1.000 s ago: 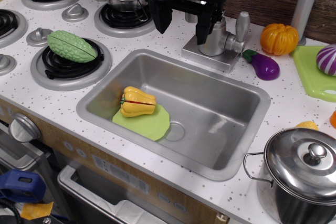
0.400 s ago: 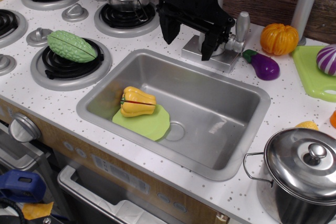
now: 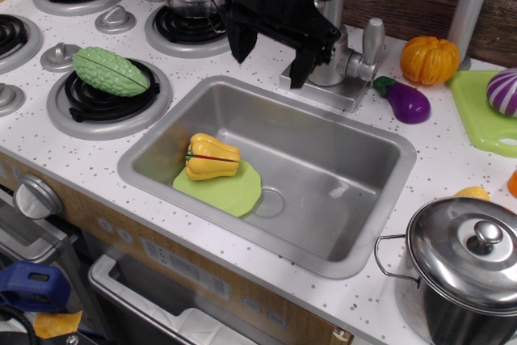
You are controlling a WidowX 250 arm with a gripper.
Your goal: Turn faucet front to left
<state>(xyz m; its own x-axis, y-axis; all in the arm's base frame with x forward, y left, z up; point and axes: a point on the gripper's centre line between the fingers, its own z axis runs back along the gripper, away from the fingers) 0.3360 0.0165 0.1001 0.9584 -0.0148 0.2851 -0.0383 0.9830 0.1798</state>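
Where the black tool hangs over the back rim of the sink, we see its two fingers spread wide apart, with nothing between them. One fingertip points down near the sink's back left edge, the other just in front of the faucet. The faucet stands on its square base plate on the white speckled surface, behind the sink's back rim and just to the right of the tool. Its round body and stubby side lever show to the right of the tool's body, which covers part of the base but leaves most of the pipe in view. We cannot tell whether the nearer fingertip touches the base plate, and we cannot make out the spout head.

Inside the sink a yellow squash lies on a light green plate near the left wall. A purple eggplant lies just right of the faucet base, with an orange pumpkin behind it. A green bitter gourd rests on a stove burner to the left, and a lidded steel pot stands at the front right corner.
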